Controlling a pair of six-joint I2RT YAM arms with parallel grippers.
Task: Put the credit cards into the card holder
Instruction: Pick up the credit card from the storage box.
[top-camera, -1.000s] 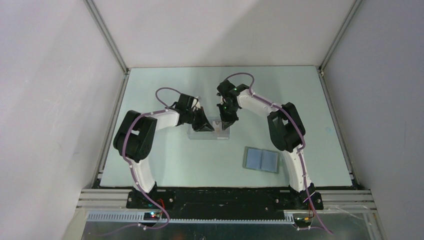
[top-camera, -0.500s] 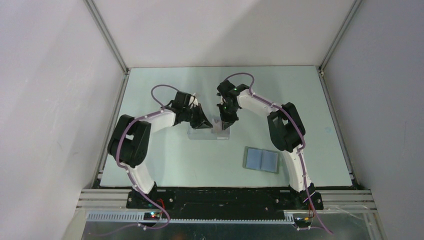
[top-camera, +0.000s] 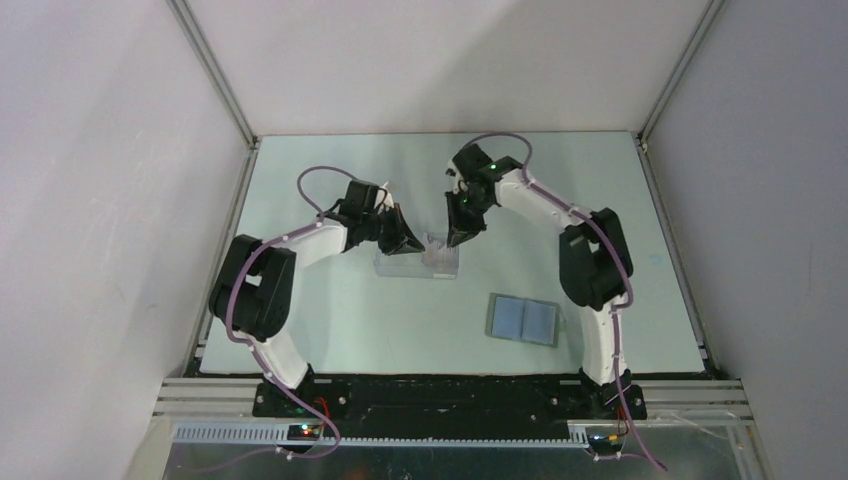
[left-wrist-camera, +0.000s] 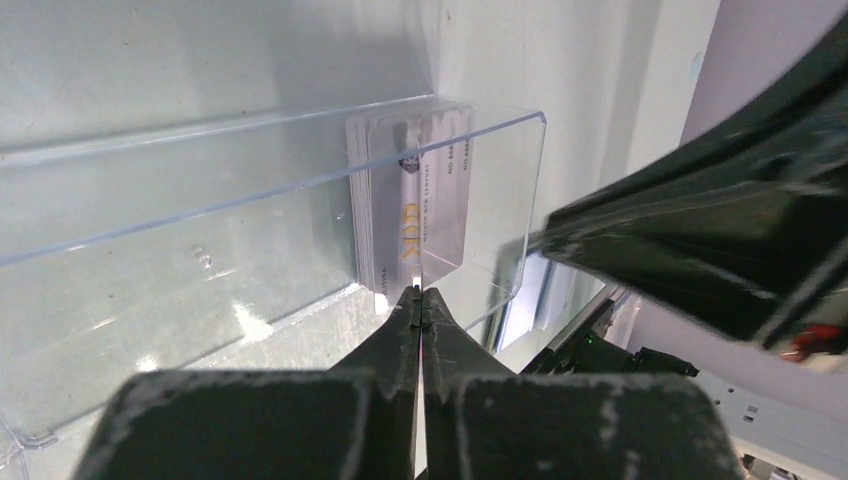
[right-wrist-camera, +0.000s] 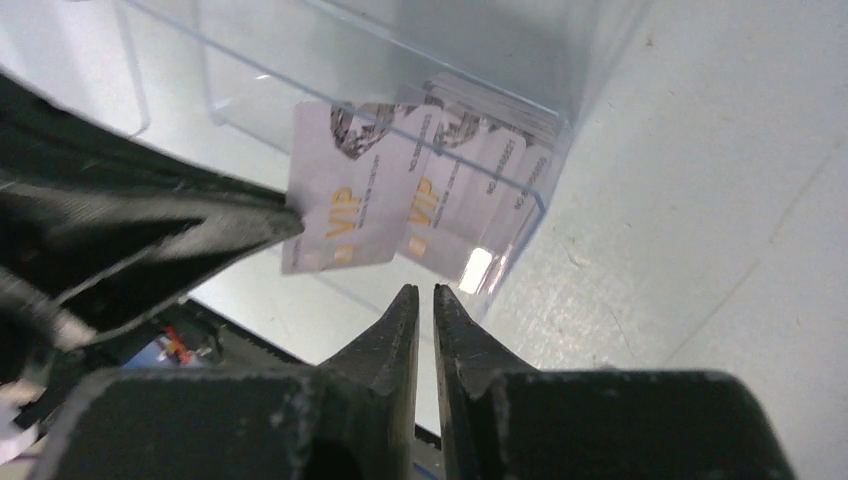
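A stack of pale credit cards (right-wrist-camera: 478, 190) stands at one end of a clear plastic case (left-wrist-camera: 200, 210), which lies mid-table (top-camera: 400, 266). My left gripper (left-wrist-camera: 420, 293) is shut on the edge of one card (right-wrist-camera: 345, 195) printed "VIP" and holds it partly out from the stack. In the top view this gripper (top-camera: 418, 247) is at the case. My right gripper (right-wrist-camera: 426, 290) is shut with nothing between the fingers, just beside and above the case's end (top-camera: 453, 240). The grey card holder (top-camera: 523, 320) lies open, light-blue inside up, near the right arm.
The case's open clear walls (right-wrist-camera: 300, 60) surround the cards on three sides. The two grippers are close together over the case. Metal frame rails (top-camera: 215, 260) and white walls bound the table. The arm bases sit at the near edge (top-camera: 440, 400).
My right gripper has risen a little, still close to the case. My left arm has risen a little, still at the cards.
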